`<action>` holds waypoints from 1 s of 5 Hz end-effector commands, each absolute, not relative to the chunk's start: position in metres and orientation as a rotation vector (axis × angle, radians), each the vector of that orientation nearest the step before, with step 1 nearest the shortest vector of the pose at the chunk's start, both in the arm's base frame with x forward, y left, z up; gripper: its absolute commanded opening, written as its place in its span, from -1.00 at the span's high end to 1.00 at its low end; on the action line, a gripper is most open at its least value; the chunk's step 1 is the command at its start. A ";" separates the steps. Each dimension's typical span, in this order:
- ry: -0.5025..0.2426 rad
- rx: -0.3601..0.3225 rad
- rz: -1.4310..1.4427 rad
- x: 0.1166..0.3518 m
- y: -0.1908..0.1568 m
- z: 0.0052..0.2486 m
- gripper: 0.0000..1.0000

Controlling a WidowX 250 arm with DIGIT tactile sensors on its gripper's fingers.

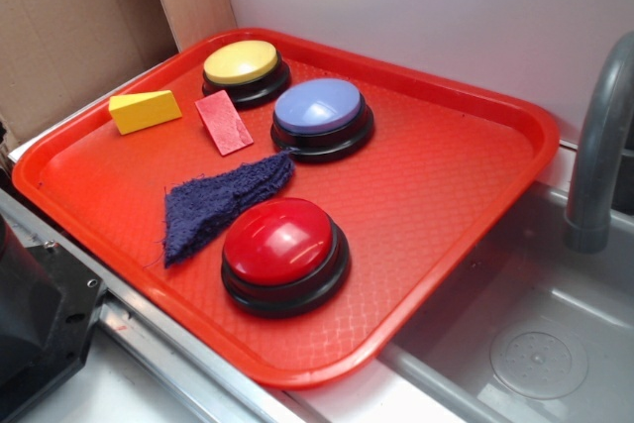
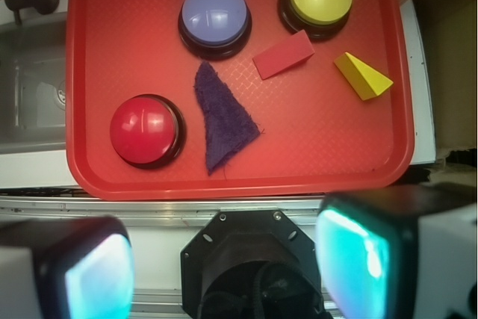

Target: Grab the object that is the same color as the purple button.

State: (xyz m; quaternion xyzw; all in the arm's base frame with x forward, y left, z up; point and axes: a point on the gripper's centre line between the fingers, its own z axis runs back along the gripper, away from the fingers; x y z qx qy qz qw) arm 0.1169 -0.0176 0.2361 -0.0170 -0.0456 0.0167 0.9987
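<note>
The dark purple-navy fuzzy cloth scrap [image 1: 220, 203] lies flat on the red tray [image 1: 446, 175], between the red button and the pale lavender-blue button [image 1: 319, 108]. In the wrist view the cloth [image 2: 219, 117] lies just below the lavender button [image 2: 214, 16]. My gripper [image 2: 224, 263] is open and empty, its two pads wide apart, high above the robot base and off the near edge of the tray [image 2: 97, 50]. The gripper does not show in the exterior view.
On the tray also: a red dome button [image 1: 281, 243], a yellow dome button [image 1: 242, 63], a flat pink-red rectangle [image 1: 225, 123] and a yellow wedge block [image 1: 145, 111]. A grey sink [image 1: 535, 344] with a faucet [image 1: 596, 146] lies to the right. Cardboard stands behind.
</note>
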 end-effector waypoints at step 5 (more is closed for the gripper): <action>-0.062 0.033 0.102 0.162 -0.019 0.134 -1.00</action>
